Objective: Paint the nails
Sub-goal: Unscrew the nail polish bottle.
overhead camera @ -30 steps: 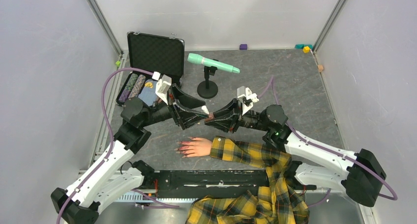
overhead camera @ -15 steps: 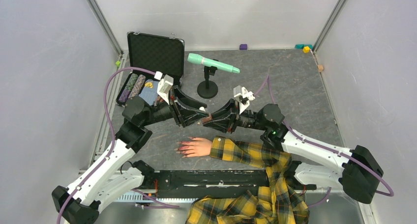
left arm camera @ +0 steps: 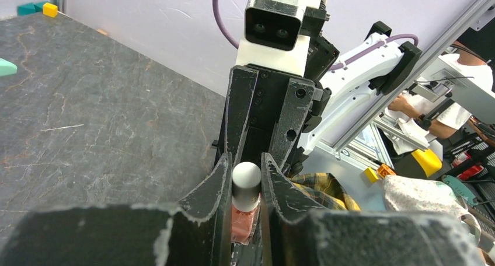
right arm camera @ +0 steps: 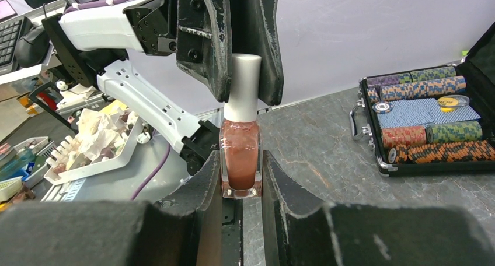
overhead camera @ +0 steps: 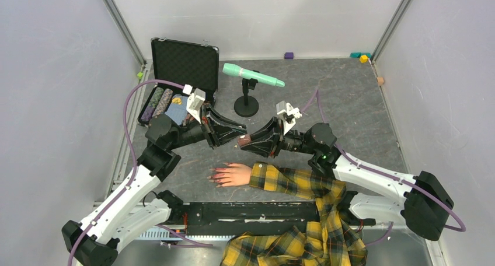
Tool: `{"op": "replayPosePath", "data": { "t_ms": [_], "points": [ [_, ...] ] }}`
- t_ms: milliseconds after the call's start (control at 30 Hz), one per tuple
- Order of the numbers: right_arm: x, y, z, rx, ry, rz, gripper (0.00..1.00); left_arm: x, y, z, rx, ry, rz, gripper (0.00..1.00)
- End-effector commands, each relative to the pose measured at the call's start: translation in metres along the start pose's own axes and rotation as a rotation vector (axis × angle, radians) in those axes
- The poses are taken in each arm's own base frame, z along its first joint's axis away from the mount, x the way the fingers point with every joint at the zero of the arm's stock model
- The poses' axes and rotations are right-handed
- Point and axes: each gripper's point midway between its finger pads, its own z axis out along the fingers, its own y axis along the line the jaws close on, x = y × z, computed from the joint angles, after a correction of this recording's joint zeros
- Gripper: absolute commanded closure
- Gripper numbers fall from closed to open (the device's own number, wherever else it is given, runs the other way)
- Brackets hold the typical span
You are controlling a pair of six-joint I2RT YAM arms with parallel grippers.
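Note:
A small polish bottle (overhead camera: 243, 140) of brownish-pink lacquer hangs between both grippers above the table. My right gripper (right arm camera: 240, 155) is shut on its glass body (right arm camera: 240, 161). My left gripper (left arm camera: 246, 161) is shut on its white cap (left arm camera: 246, 181), coming in from the opposite side; that cap (right arm camera: 242, 88) also shows in the right wrist view. Below them lies the pale mannequin hand (overhead camera: 234, 174), palm down, its red nails (overhead camera: 216, 175) pointing left. Neither gripper touches the hand. A yellow plaid sleeve (overhead camera: 292, 183) covers its wrist.
An open black case (overhead camera: 175, 97) holding poker chips and cards sits at the back left, also seen as the case (right arm camera: 426, 126) in the right wrist view. A mint-green microphone (overhead camera: 252, 74) stands on a black stand (overhead camera: 246, 105). Small coloured blocks (overhead camera: 363, 58) lie by the far wall.
The left gripper's jaws have closed from wide apart onto the bottle's white cap. The right gripper, still holding the bottle, has shifted slightly left toward it.

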Motion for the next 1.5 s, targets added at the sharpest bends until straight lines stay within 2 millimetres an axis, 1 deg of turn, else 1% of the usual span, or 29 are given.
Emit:
{"op": "replayPosePath", "data": {
  "t_ms": [0,33,67,233,333,433,667,800,1033,1133,1167,1267,1467],
  "points": [
    [-0.026,-0.006,0.006,0.036,-0.064,-0.043,1.00,-0.007,-0.006,0.000,0.018,-0.026,0.006,0.93],
    [-0.026,-0.009,0.006,0.055,-0.063,-0.045,1.00,-0.007,-0.005,0.000,0.014,-0.024,0.005,0.97],
    [-0.025,-0.013,0.005,0.077,-0.059,-0.047,1.00,-0.008,-0.004,0.000,0.007,-0.026,0.005,0.98],
    [-0.022,-0.035,0.000,0.210,-0.029,-0.077,1.00,-0.006,0.008,0.000,-0.054,-0.021,-0.005,0.98],
    [-0.023,-0.048,-0.006,0.312,-0.021,-0.106,1.00,-0.004,0.024,-0.001,-0.140,-0.027,-0.026,0.98],
    [-0.022,-0.057,-0.009,0.396,-0.001,-0.138,1.00,0.000,0.036,-0.001,-0.196,-0.018,-0.049,0.98],
    [-0.013,-0.072,-0.004,0.528,0.078,-0.208,1.00,0.005,0.050,0.001,-0.253,-0.008,-0.089,0.98],
    [-0.012,-0.077,-0.005,0.599,0.082,-0.245,1.00,0.006,0.058,-0.002,-0.303,-0.013,-0.095,0.98],
    [-0.013,-0.081,-0.007,0.689,0.074,-0.296,1.00,0.009,0.083,-0.012,-0.450,-0.025,-0.132,0.98],
    [-0.012,-0.083,-0.008,0.722,0.080,-0.316,1.00,0.007,0.088,-0.013,-0.467,-0.033,-0.145,0.98],
    [-0.011,-0.083,-0.007,0.729,0.083,-0.324,1.00,0.011,0.091,-0.016,-0.485,-0.023,-0.162,0.98],
    [-0.009,-0.085,-0.007,0.743,0.093,-0.341,1.00,0.008,0.096,-0.020,-0.508,-0.039,-0.168,0.98],
    [-0.009,-0.083,-0.006,0.737,0.082,-0.342,1.00,0.008,0.098,-0.021,-0.506,-0.043,-0.183,0.98]
  ]
}}
